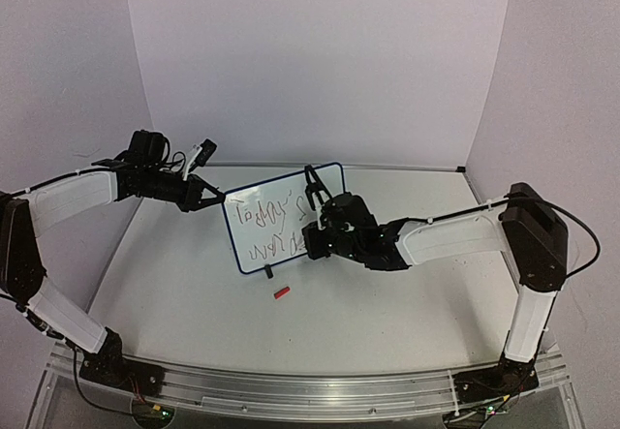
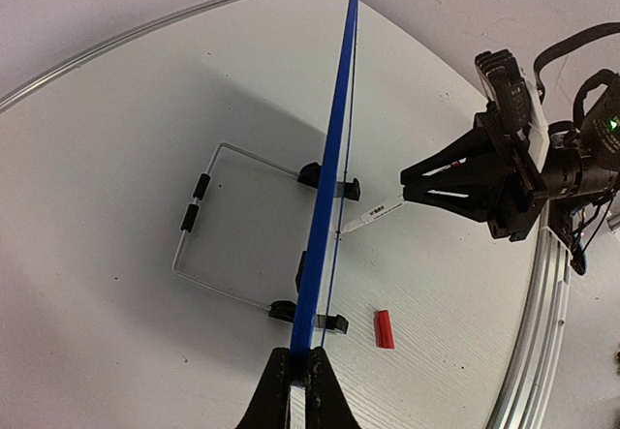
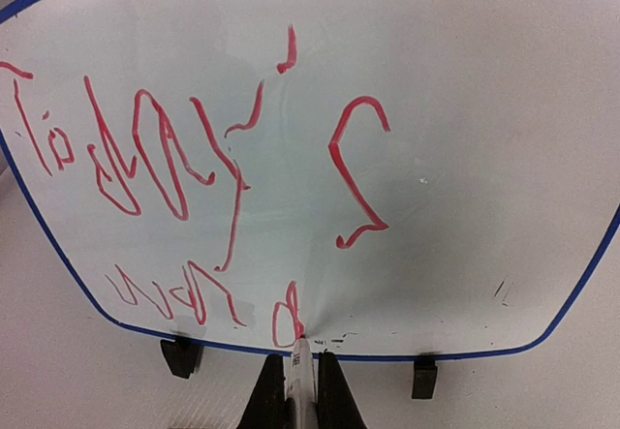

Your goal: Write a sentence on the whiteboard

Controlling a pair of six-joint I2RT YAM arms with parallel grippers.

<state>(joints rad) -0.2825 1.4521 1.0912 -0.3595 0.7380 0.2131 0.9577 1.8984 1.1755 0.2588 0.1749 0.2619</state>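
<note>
The whiteboard (image 1: 281, 218) stands upright mid-table on black feet (image 3: 181, 356), with a blue frame. My left gripper (image 1: 215, 199) is shut on its left edge; in the left wrist view the jaws (image 2: 301, 356) clamp the edge-on blue frame (image 2: 334, 158). My right gripper (image 1: 312, 239) is shut on a white marker (image 3: 301, 376), its tip touching the board's lower part just above the frame. The sentence (image 3: 165, 158) is red scrawl in two rows; the lower row ends at the tip. It also shows in the top view (image 1: 269, 218). The left wrist view shows the marker (image 2: 373, 216) meeting the board.
A red marker cap (image 1: 282, 293) lies on the table in front of the board, also visible in the left wrist view (image 2: 385, 328). A wire stand (image 2: 208, 226) props the board from behind. White walls enclose the table at back and sides.
</note>
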